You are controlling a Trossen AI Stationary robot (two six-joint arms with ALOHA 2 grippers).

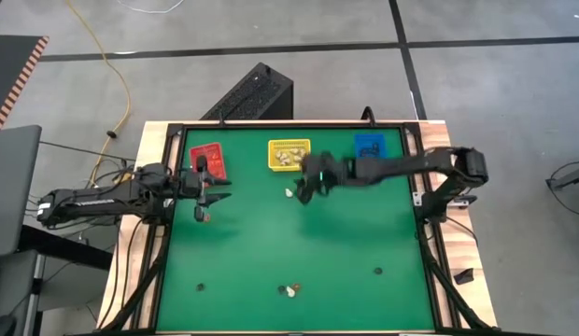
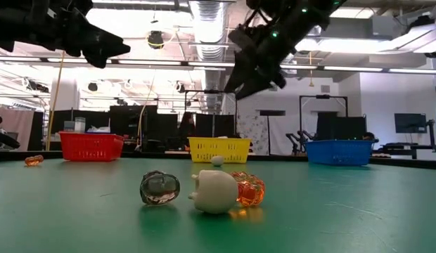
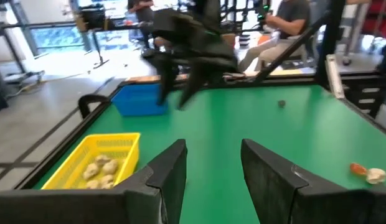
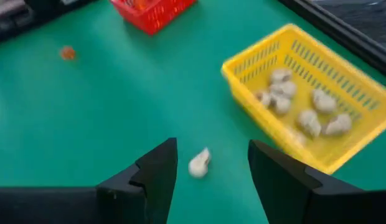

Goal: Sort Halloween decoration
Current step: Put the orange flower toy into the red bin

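Observation:
The Halloween decoration is tiny trinkets. One cream trinket (image 4: 199, 163) lies on the green table just in front of the yellow bin (image 4: 342, 146), which holds several cream ones (image 4: 305, 106). My right gripper (image 4: 211, 168) hangs open above that loose trinket, tilted down, clear of it; in the high view the gripper (image 1: 303, 193) is near the yellow bin (image 1: 289, 153). My left gripper (image 1: 215, 191) waits open at the table's left, level, in front of the red bin (image 1: 211, 157). A black (image 2: 159, 188), a cream (image 2: 214, 191) and an orange trinket (image 2: 247, 190) lie together near the front edge.
A blue bin (image 1: 370, 146) stands at the far right of the bin row. Single black trinkets (image 1: 201, 286) (image 1: 378, 271) lie toward the front. An orange trinket (image 4: 68, 53) lies near the red bin (image 4: 152, 11). A person sits beyond the table (image 3: 286, 18).

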